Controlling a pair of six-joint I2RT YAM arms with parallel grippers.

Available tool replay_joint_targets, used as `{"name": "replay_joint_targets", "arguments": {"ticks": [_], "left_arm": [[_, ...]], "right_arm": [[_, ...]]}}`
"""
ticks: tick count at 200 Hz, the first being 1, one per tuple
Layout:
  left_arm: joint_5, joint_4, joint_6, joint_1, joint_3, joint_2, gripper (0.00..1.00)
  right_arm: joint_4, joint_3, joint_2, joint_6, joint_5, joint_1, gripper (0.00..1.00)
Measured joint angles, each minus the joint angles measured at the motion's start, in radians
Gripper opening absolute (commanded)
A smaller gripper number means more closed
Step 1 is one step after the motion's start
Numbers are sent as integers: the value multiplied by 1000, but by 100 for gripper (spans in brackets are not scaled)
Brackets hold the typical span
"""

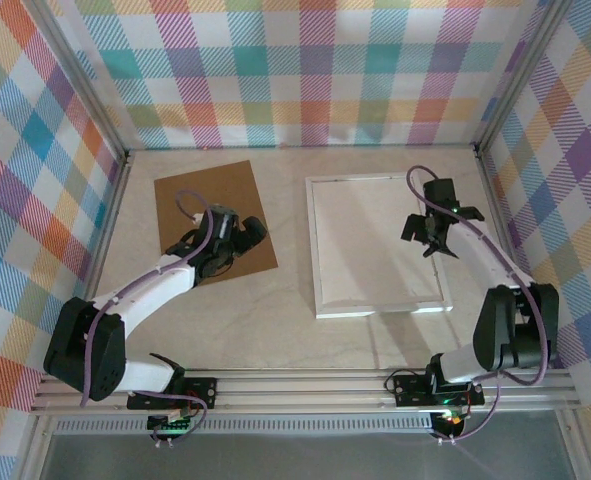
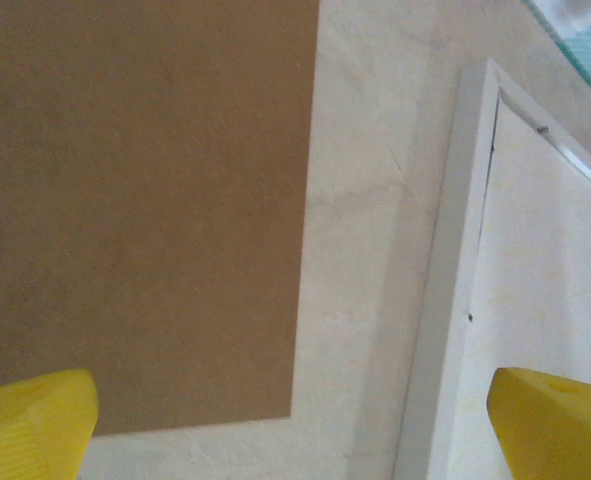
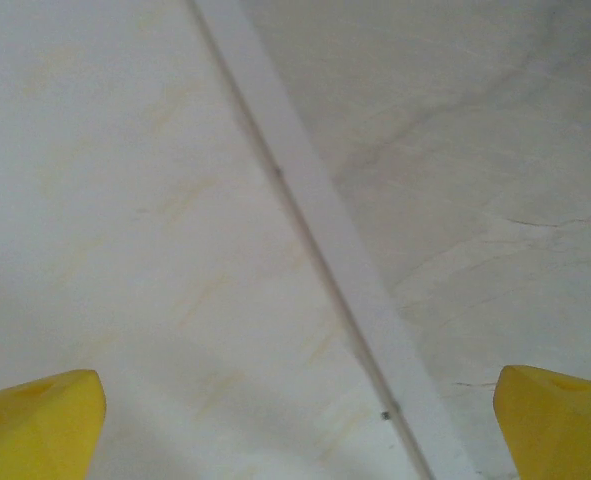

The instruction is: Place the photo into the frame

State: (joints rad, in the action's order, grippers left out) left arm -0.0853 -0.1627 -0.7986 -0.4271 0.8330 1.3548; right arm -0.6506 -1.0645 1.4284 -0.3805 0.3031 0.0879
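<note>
The frame [image 1: 380, 309] lies flat on the table [image 1: 275, 335], its narrow white border enclosing a pale cream field; I cannot tell whether that field is bare pane or a sheet. Left of the frame lies a brown board [image 1: 200, 205], apart from it with a strip of table between and turned a little askew to the frame's edges. The left end effector [image 1: 237, 238] hangs over the part of the board nearest the frame. Its yellow fingers [image 2: 35, 425] are wide apart with nothing between them. In the left wrist view the board [image 2: 135, 200] fills the side away from the frame, and the frame [image 2: 440, 300] shows its left border and one corner. The right end effector [image 1: 433, 235] hangs over the frame's right edge, its fingers [image 3: 35, 425] likewise apart and empty. Its wrist view looks down on that border of the frame [image 3: 325, 230], with the pale inside on one side and bare table [image 3: 495, 150] on the other
</note>
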Motion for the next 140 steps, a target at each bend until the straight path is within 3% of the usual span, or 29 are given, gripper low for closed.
{"name": "replay_joint_targets", "arguments": {"ticks": [35, 61, 140], "left_arm": [[-18, 19, 24, 110, 12, 90, 100], [-17, 42, 37, 144, 42, 211, 100], [44, 113, 30, 146, 29, 314, 100]], "right_arm": [[107, 48, -128, -50, -237, 5, 99], [196, 91, -156, -110, -364, 40, 99], [333, 96, -139, -159, -498, 156, 99]]}}
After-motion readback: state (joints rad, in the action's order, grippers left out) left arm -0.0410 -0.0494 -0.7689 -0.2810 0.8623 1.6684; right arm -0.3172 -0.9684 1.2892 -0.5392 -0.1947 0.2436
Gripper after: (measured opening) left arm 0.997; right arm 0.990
